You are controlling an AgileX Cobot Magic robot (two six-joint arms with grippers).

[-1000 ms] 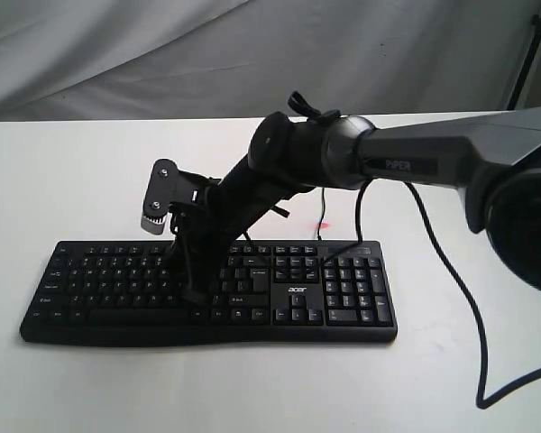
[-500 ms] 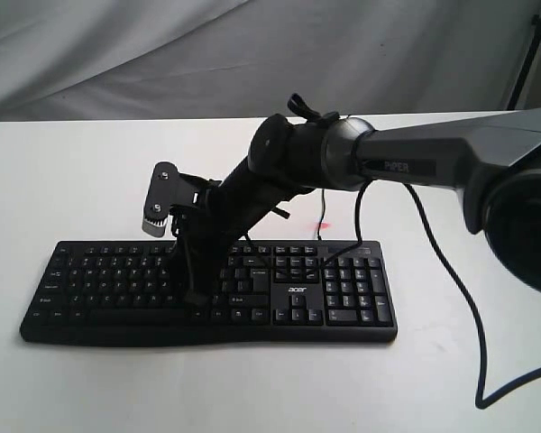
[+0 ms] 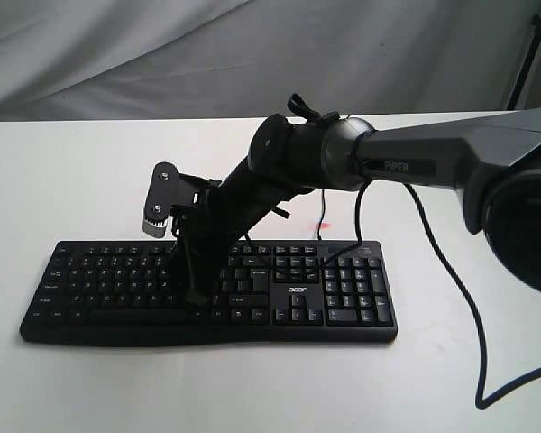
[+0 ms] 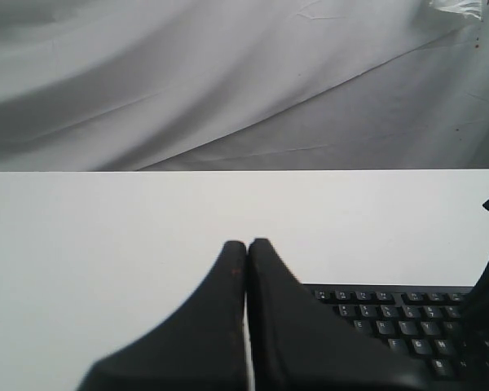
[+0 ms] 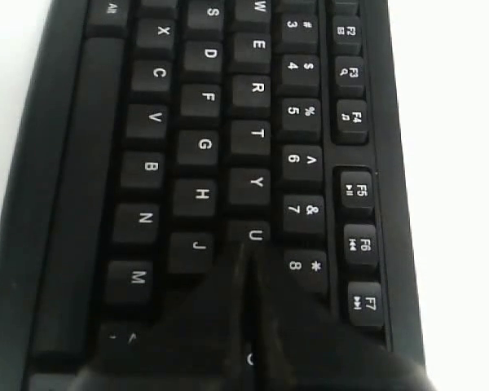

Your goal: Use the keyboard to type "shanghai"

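Black full-size plastic keyboard (image 3: 117, 284) lies flat on the white tabletop (image 3: 72, 180), where the right arm's closed black fingers (image 5: 216, 326), tipped beside its U key (image 5: 255, 235), should press straight down on one key; left fingers (image 4: 216, 326) are closed, off the keyboard.

Our grey arm (image 3: 460, 144) reads "PIPER"; we see a black wrist (image 3: 243, 194), screwed bracket (image 3: 162, 185), trailing cable (image 3: 476, 334), and black right gripper (image 5: 245, 244).

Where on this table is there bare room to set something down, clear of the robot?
Bare table lies left of the keyboard, behind its left half, and along the strip between it and the near edge. Crowded: the right gripper and its arm slant over the keyboard's middle, and a black cable loops across the table to the right.
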